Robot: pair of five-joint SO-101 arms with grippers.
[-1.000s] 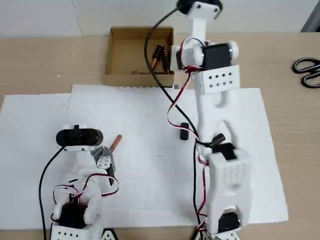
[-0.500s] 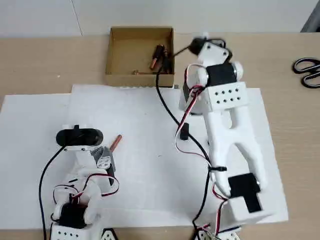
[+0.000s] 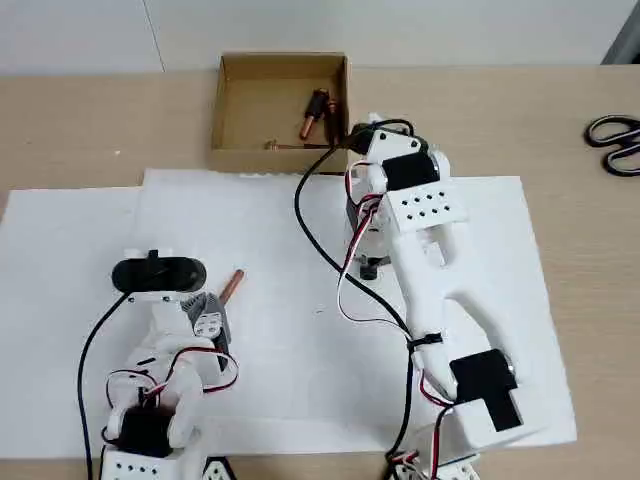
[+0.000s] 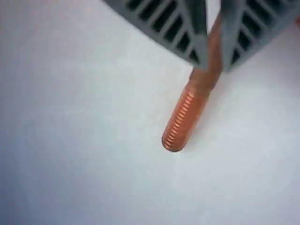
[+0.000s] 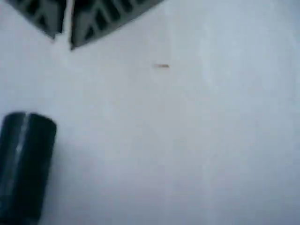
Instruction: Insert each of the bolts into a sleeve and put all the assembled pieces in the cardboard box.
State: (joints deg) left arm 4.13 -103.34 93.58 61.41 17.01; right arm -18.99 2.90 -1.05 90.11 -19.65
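Left wrist view: left tool (image 4: 213, 55) pinches the bolt (image 4: 185, 117) (threads protruding); right wrist view: right tool (image 5: 64, 37) closed, empty, beside sleeve (image 5: 26, 168).

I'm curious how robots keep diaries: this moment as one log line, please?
left hand: shut on bolt | right hand: shut, empty, above paper | sleeve: loose on paper near right hand | cardboard box: assembled piece inside

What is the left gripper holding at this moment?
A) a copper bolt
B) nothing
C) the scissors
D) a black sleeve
A: the left wrist view shows the left gripper shut on the copper bolt, its threaded end sticking out over the white paper.
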